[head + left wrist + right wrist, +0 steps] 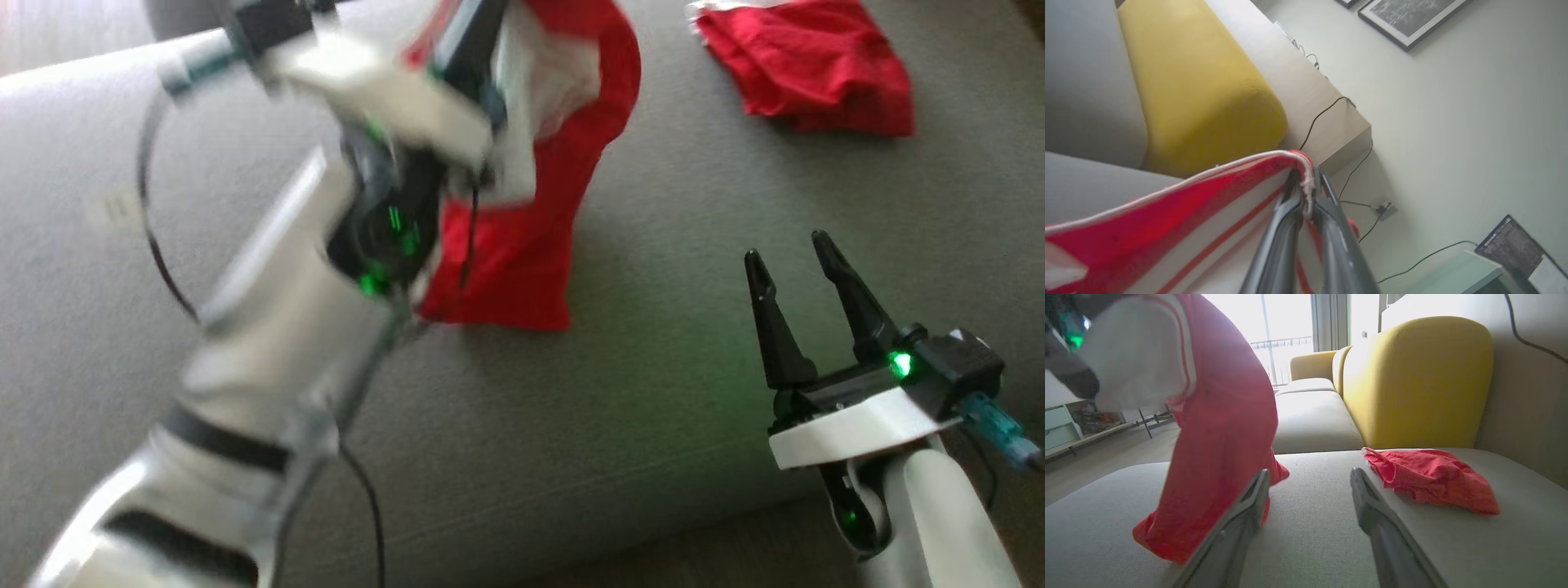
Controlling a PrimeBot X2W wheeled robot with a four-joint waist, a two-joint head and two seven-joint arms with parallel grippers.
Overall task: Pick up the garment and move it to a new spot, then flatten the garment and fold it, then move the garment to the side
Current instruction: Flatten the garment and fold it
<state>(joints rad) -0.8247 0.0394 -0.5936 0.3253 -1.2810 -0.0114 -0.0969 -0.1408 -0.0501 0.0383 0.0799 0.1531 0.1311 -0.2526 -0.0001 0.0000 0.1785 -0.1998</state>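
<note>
Operator: Left jaws sit closest to my lens, pressed together on the garment (1167,212). Its striped trim is pinched at the tips of the two dark fingers (1286,228).

Desk: And the cloth below that grip?

Operator: It hangs straight down from the pinch. On the head camera it drapes behind my blurred left forearm (269,327). From the right wrist I see its lowest fold touching the grey sofa seat (1310,547).

Desk: Your other arm?

Operator: Right jaws stand wide apart with nothing between them, fingers (771,327) pointing up over the near part of the seat. They are off to the garment's right and apart from it.

Desk: How does the fabric look?

Operator: Bright red body, a white panel near the top with thin red lines, and red-and-white trim along the gripped edge. It is bunched lengthwise, not spread.

Desk: Surroundings?

Operator: A second crumpled red cloth (1433,477) lies on the same seat, well apart from the garment. Behind it rises a yellow backrest (1412,375), with a bright window (1286,335) beyond. My left wrist camera also shows a pale wooden ledge (1306,94) with cables and a framed picture (1408,20) on the wall.
</note>
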